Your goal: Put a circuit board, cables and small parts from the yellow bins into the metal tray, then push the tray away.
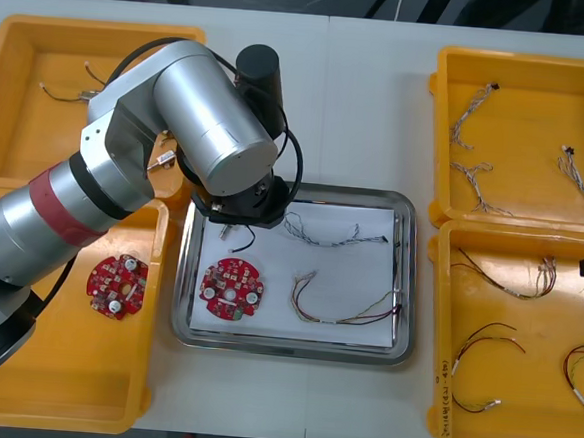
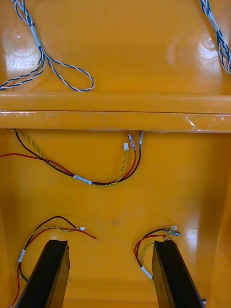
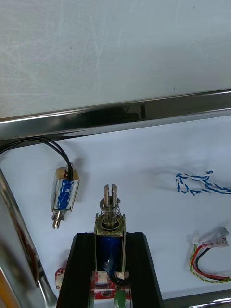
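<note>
Light surface (image 1: 382, 85) carries four yellow bins (image 1: 529, 59), two on each side of the metal tray (image 1: 405, 277), which is white inside. Print on the right near bin (image 1: 441, 390) is too small to read. Left arm (image 1: 179, 121) hides the tray's far left corner. Right pincer (image 2: 110, 246) hangs wide and empty over red, black and yellow cables (image 2: 96, 180) in that bin. Inside the tray lie a round red circuit board (image 1: 232, 288), a blue and white cable (image 1: 321, 239), a red and yellow cable (image 1: 337, 319) and a loose small metal part (image 3: 64, 195). Beside this part, the left pincer (image 3: 109, 238) clamps a blue-wound small metal part (image 3: 109, 222); whether that one touches the tray cannot be told.
</note>
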Robot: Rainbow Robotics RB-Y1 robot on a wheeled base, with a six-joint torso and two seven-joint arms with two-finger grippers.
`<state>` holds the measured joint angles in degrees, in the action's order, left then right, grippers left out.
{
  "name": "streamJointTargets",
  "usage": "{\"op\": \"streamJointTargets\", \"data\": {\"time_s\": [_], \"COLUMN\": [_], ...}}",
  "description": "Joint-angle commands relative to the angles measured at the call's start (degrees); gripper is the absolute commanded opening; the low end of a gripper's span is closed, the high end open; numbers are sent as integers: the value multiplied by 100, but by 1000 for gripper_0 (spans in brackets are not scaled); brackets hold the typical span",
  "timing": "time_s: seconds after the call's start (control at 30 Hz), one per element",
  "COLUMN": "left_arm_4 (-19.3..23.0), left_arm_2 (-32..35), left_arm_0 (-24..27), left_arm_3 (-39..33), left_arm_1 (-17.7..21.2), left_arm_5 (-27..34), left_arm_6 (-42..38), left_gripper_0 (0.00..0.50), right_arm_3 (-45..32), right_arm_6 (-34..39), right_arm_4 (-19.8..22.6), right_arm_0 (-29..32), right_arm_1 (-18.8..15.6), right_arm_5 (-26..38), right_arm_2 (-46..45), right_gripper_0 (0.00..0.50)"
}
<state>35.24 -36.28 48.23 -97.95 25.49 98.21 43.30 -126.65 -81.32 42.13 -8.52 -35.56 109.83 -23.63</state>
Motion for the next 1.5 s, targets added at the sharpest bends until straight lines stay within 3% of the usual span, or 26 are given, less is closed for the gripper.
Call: {"op": "streamJointTargets", "data": {"time_s": [0.03, 0.23, 0.4, 0.43, 0.47, 0.5, 0.53, 0.63, 1.13, 1.5], "left_arm_4": [-70, -114, -132, -132, -140, -149, -149, -167, -158, 237], "left_arm_2": [-283, -476, -590, -590, -626, -626, -626, -626, -388, 701], "left_arm_0": [230, 222, 222, 222, 222, 222, 222, 213, 230, 424], "left_arm_3": [100, 206, 347, 347, 382, 399, 417, 434, 434, 206], "left_arm_1": [-149, -158, -158, -158, -158, -158, -158, -158, -62, 281], "left_arm_5": [-302, -487, -636, -636, -680, -689, -715, -715, -618, 463], "left_arm_6": [-164, -278, -410, -410, -445, -445, -480, -524, -480, -287], "left_gripper_0": [0, 2, 113, 113, 199, 227, 326, 500, 500, 500], "right_arm_3": [-53, -53, -53, -53, -53, -53, -53, -53, -106, -387], "right_arm_6": [292, 310, 354, 354, 354, 362, 362, 362, 362, 362], "right_arm_4": [49, 58, 49, 49, 58, 58, 67, 76, 128, 375], "right_arm_0": [105, 105, 122, 122, 122, 131, 131, 140, 175, 175], "right_arm_1": [40, 40, 40, 40, 31, 40, 40, 31, -4, -478], "right_arm_5": [17, 17, 17, 17, 17, 17, 17, 17, 17, 17], "right_arm_2": [-71, -71, -62, -62, -62, -62, -62, -71, -62, 219], "right_gripper_0": [500, 500, 500, 500, 500, 500, 500, 500, 500, 500]}}
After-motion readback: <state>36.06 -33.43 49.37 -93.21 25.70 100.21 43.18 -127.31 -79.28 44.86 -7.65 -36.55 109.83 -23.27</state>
